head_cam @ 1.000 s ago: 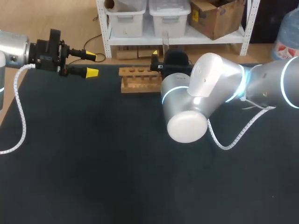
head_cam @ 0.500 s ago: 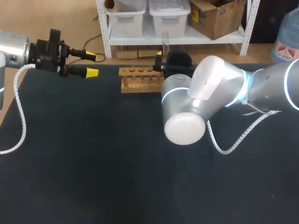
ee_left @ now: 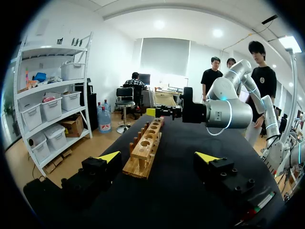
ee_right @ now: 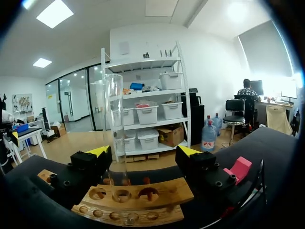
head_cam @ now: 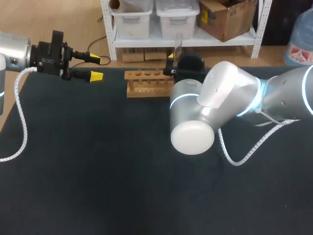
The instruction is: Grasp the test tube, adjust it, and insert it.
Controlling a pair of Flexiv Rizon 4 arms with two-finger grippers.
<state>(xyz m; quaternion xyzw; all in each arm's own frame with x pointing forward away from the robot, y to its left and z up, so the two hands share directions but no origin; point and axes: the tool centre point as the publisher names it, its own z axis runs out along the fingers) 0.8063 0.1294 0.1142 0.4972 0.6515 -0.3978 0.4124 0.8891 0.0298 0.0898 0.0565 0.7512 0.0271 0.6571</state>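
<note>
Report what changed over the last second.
The right arm drifted slightly right; the test tube at the right tool shifted with it. The left arm, the open left tool and the wooden rack stayed put.

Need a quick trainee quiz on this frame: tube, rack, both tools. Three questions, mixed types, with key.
1. True or false: the left tool holds the test tube.
2. Pick one. The test tube is: A) lying flat; B) upright at the wooden rack; C) tipped far over.
3. Short answer: which arm's tool is right beside the test tube?

Key: 1 false, it is open and empty; 2 B; 3 the right tool.
</note>
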